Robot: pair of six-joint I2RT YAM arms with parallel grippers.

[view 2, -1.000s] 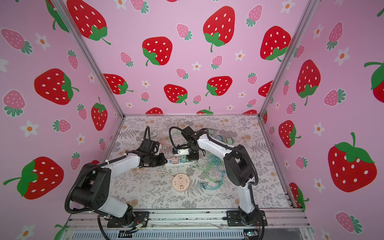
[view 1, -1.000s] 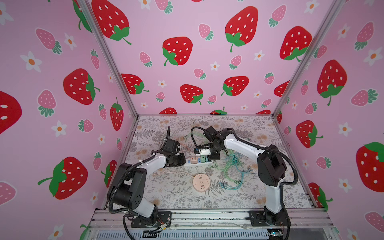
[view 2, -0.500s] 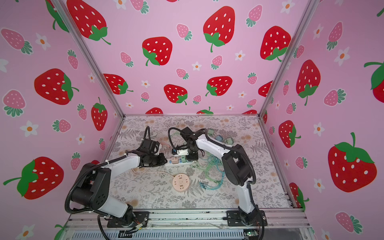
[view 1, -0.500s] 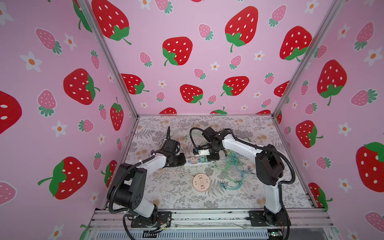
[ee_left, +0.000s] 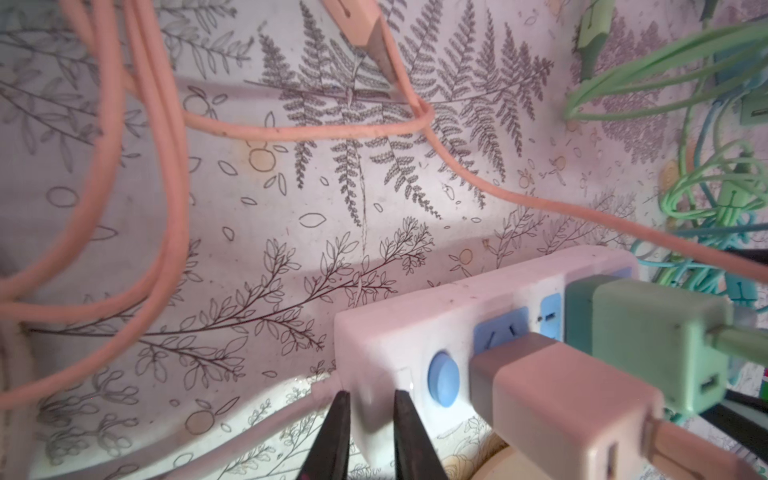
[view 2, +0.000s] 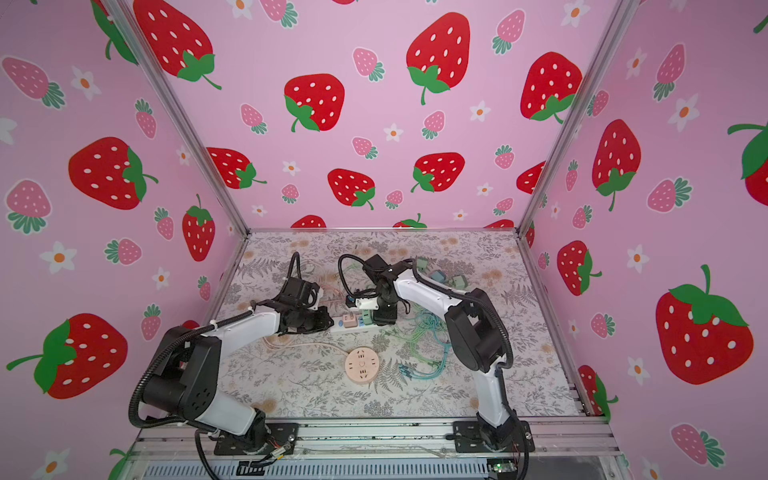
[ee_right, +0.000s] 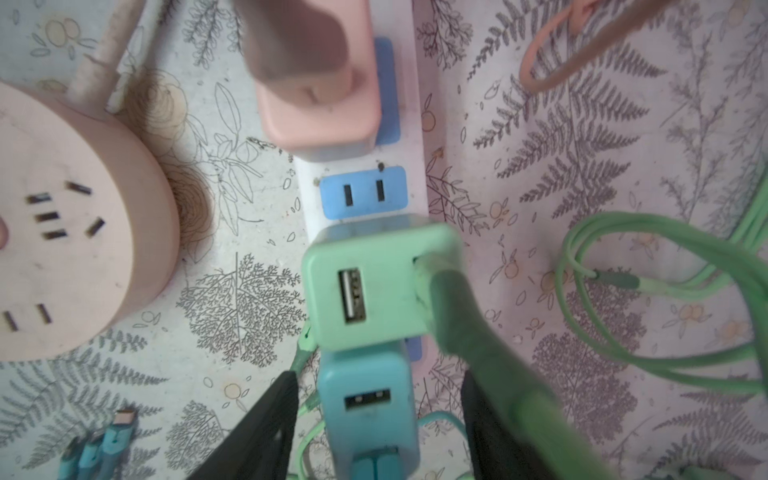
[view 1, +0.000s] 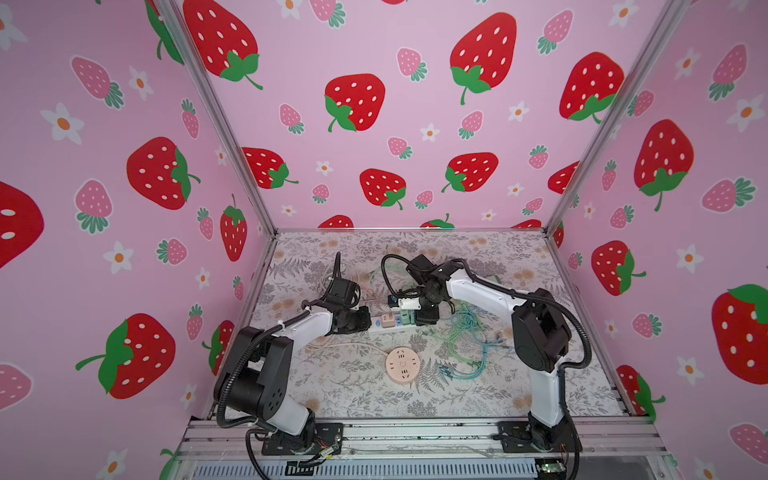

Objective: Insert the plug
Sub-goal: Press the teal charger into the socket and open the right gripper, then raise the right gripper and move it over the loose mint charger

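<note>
Blue plug (ee_right: pixel 368 399) sits between right jaws spread apart; left jaws pinch power strip (ee_left: pixel 395 328).

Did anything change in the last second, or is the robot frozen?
The right gripper opened, letting go of the blue plug, which stands in the power strip. Nothing else visibly moved; the left gripper stays clamped on the strip's end.

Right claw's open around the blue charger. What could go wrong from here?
1. The green cable runs across a finger of the right claw; retreating could snag it and tug the green charger loose.
2. Whether the blue charger is fully seated isn't visible; it may sit partway.
3. The left claw pinches only the end of the power strip, so the strip could pivot.
</note>
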